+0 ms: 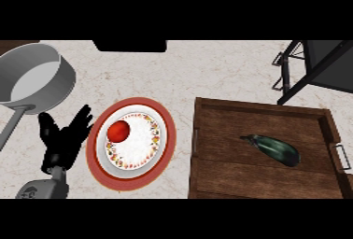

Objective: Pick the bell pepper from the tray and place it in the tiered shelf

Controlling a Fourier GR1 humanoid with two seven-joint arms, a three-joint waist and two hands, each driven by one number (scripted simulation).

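On the wooden tray (pixel 262 106) at the right lies one dark green, elongated vegetable (pixel 276 148) with a short stem; it looks like an eggplant, not a bell pepper. The black frame of the tiered shelf (pixel 310 70) stands behind the tray at the top right. My left hand (pixel 62 142) shows at the lower left, open, fingers up and spread, holding nothing. It is far from the tray, left of a plate. My right hand shows nowhere in the view.
A patterned white plate (pixel 148 140) on a round red mat (pixel 131 179) holds a round red fruit (pixel 118 131), between the hand and the tray. A grey pot (pixel 52 86) with a long handle stands at the top left. A black object (pixel 131 45) sits at the back edge.
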